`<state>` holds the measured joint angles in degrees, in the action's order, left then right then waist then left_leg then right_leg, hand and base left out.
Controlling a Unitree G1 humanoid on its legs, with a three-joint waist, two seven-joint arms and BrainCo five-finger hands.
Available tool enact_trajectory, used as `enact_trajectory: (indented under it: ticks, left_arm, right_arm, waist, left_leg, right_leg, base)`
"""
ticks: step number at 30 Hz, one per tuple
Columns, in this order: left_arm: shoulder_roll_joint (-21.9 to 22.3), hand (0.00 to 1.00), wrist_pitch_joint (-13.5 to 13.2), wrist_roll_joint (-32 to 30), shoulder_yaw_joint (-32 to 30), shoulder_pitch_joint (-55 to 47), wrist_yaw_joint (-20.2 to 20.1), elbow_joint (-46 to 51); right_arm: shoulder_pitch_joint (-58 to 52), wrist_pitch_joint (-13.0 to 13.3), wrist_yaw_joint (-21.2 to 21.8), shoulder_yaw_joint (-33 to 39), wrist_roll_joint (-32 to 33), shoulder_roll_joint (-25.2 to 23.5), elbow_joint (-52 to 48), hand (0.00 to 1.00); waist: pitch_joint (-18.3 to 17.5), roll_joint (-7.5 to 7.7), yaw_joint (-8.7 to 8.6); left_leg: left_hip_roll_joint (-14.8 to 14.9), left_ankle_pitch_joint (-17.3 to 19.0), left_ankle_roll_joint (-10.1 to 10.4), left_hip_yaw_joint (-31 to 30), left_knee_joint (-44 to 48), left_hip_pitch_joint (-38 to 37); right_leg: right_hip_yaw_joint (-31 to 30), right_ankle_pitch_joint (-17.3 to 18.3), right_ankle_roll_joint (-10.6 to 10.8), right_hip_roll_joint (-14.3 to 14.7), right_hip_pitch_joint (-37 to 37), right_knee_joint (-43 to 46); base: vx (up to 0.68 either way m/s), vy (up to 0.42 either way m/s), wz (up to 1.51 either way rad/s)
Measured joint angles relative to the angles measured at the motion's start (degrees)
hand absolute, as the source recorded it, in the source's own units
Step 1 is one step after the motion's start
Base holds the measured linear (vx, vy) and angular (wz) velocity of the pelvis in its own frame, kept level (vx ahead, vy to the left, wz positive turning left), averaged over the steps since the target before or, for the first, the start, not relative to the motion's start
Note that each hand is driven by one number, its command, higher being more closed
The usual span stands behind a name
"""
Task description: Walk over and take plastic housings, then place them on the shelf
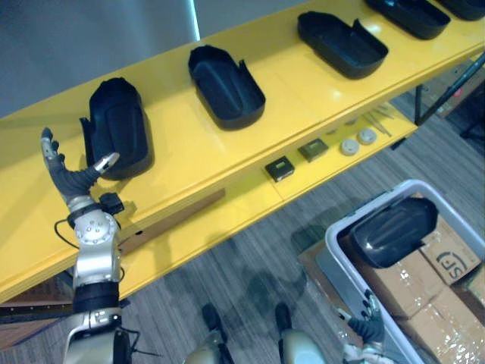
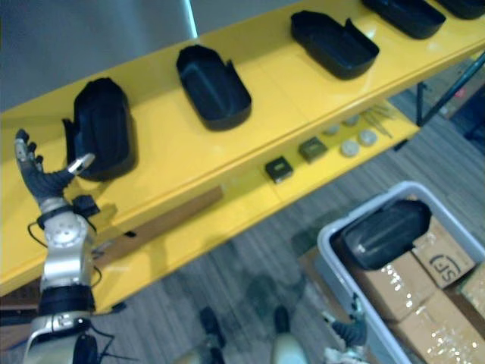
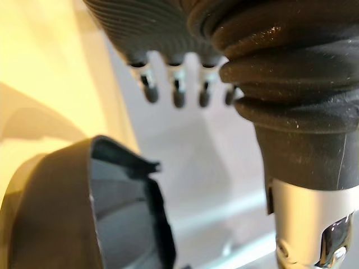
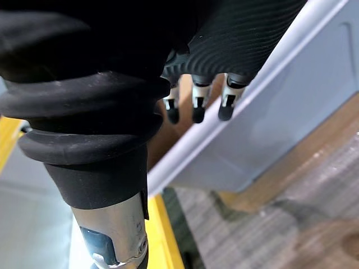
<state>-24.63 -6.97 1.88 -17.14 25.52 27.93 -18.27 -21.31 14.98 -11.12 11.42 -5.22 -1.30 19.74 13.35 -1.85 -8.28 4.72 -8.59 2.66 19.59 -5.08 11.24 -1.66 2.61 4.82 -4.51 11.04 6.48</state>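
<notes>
Head views: left hand (image 1: 74, 180) up at the yellow shelf (image 1: 303, 91), fingers spread straight, gripping nothing, just beside the leftmost plastic housing (image 1: 117, 125). More housings (image 1: 226, 87) line the shelf.

Down low, right hand (image 1: 371, 322) sits by the grey bin (image 1: 333, 262), another housing (image 1: 390, 227) inside.

Left wrist view: fingers (image 3: 178, 95) straight, housing rim close.

Right wrist view: fingers (image 4: 196, 109) relaxed, empty, bin wall beside.

**Black plastic housings: five on the shelf, one in a bin**

Five black oblong housings sit spaced in a row on the yellow shelf (image 1: 303, 83). Leftmost housing (image 1: 117, 125): facing unclear. Second housing (image 1: 226, 86) and third housing (image 1: 341, 43): hollow side up. Fourth housing (image 1: 409, 15) and fifth housing (image 1: 466, 6): cut off by the frame. Sixth housing (image 1: 392, 230): glossy, dome up, in the grey bin (image 1: 333, 243).
</notes>
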Motion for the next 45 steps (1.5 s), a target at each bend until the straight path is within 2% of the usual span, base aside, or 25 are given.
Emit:
enact_trajectory:
  ticks: [4,10,16,19,21,25,33,37,39,45]
  left_arm:
    - [-2.23,0.0,1.37,0.53,0.4,2.66,-0.1,-4.82]
    - [-2.66,0.0,2.86,2.32,1.7,5.91,-0.28,-10.63]
    - [-3.84,0.0,3.63,5.36,3.11,6.88,-3.63,-13.06]
    - [-5.8,0.0,3.24,11.57,6.49,6.86,-7.46,-13.9]
    - [-7.28,0.0,1.86,19.61,9.03,6.68,-11.31,-13.97]
    - [-9.68,0.0,0.36,27.06,11.69,6.04,-14.24,-13.97]
    - [-11.7,0.0,-0.87,33.19,14.48,5.72,-17.92,-13.95]
    - [-14.27,0.0,-1.41,36.02,17.03,4.67,-19.53,-13.69]
    - [-15.49,0.0,-1.69,36.48,18.33,4.23,-19.93,-13.47]
    - [-15.55,0.0,-1.76,36.52,18.4,4.04,-20.15,-13.31]
  right_arm:
    - [0.09,0.1,0.05,-1.86,0.03,0.18,0.03,0.0]
    - [0.12,0.14,0.06,-2.17,0.11,0.18,1.19,0.0]
    - [0.1,0.16,0.05,-2.97,0.5,0.5,1.25,0.0]
    - [0.1,0.13,0.13,-3.22,0.5,0.58,1.24,0.0]
    - [0.11,-0.09,0.18,-3.26,0.5,0.72,1.24,0.0]
    - [0.13,-0.2,0.28,-4.47,0.44,1.68,1.23,0.0]
    - [0.16,-0.25,0.97,-5.1,0.42,3.06,1.3,0.0]
    - [0.29,-0.26,1.22,-6.5,0.42,3.78,2.08,0.0]
    - [0.36,-0.27,1.23,-6.74,0.4,3.78,2.44,0.0]
    - [0.42,-0.27,1.23,-6.92,0.4,3.89,2.7,0.0]
  waist:
    - [0.42,-0.08,0.01]
    - [0.44,-0.07,0.12]
    - [0.45,-0.09,-0.05]
    - [0.46,-0.11,0.3]
    - [0.46,-0.11,0.56]
    - [0.48,-0.16,0.79]
    - [0.49,-0.17,1.1]
    - [0.48,-0.18,0.98]
    - [0.48,-0.17,0.96]
    - [0.47,-0.16,0.96]
  left_leg:
    - [-0.09,-0.04,-0.03,-0.12,0.02,0.99]
    - [-0.36,-0.05,-0.04,-0.37,0.26,0.95]
    - [-0.36,-0.05,-0.04,-0.47,0.01,0.91]
    - [-0.42,-0.05,-0.05,-0.56,0.0,0.91]
    - [-0.44,-0.05,-0.05,-0.57,-0.01,0.92]
    - [-0.41,-0.05,-0.04,-0.55,-0.01,0.92]
    - [-0.43,-0.05,-0.04,-0.52,-0.01,0.93]
    - [-0.41,-0.05,-0.04,-0.43,-0.02,0.91]
    - [-0.43,-0.05,-0.04,-0.42,-0.02,0.92]
    - [-0.41,-0.06,-0.04,-0.43,-0.02,0.92]
  right_leg:
    - [0.05,-0.03,0.04,-0.08,0.93,0.1]
    - [0.05,-0.03,0.03,-0.24,0.79,0.06]
    - [0.1,-0.02,0.02,-0.26,0.79,0.14]
    - [0.12,-0.02,0.02,-0.32,0.78,0.19]
    - [0.12,-0.02,0.02,-0.36,0.78,0.17]
    - [0.11,-0.02,0.02,-0.36,0.78,0.08]
    - [0.08,-0.03,0.01,-0.4,0.76,-0.01]
    - [0.04,-0.04,0.01,-0.41,0.78,-0.06]
    - [0.05,-0.05,0.02,-0.44,0.77,-0.09]
    - [0.04,-0.08,0.05,-0.43,0.76,-0.09]
  base:
    - [0.03,0.002,0.02]
    - [0.05,0.001,0.01]
    - [0.0,0.0,0.0]
    - [0.0,0.0,0.0]
    - [0.02,0.001,0.0]
    - [0.01,0.0,0.0]
    - [0.0,0.0,0.0]
    - [0.0,0.0,0.0]
    - [0.0,0.0,0.0]
    - [0.0,0.0,0.0]
